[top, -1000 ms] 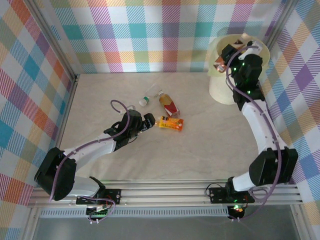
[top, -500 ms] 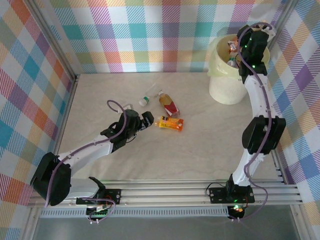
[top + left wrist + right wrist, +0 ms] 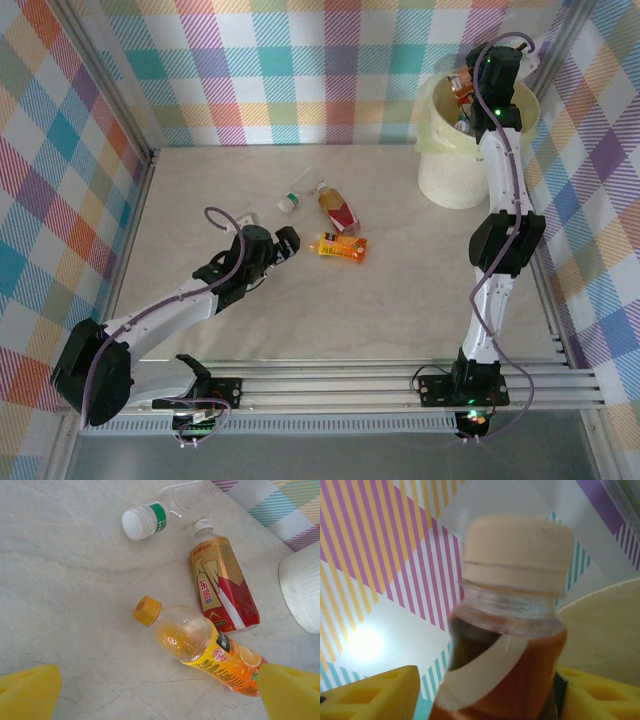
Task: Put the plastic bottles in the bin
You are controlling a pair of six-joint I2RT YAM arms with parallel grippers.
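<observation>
Left end effector [image 3: 157,682] hangs open above three bottles [image 3: 200,647]; right end effector [image 3: 485,692] flanks brown bottle [image 3: 515,645] over bin [image 3: 440,175], grip unclear.

We count lying flat: 3 – clear bottle [image 3: 150,520], red-labelled bottle [image 3: 222,582], orange bottle [image 3: 200,647] | brown bottle [image 3: 505,680] up over the rim: 1 | bin [image 3: 450,175]: 1

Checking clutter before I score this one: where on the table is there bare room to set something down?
Free: the wide stretch between the bottles and the right arm; the far-left corner beyond the left arm; the near strip between the arms. Crowded: the three bottles mid-table, and the corner with the bin.
</observation>
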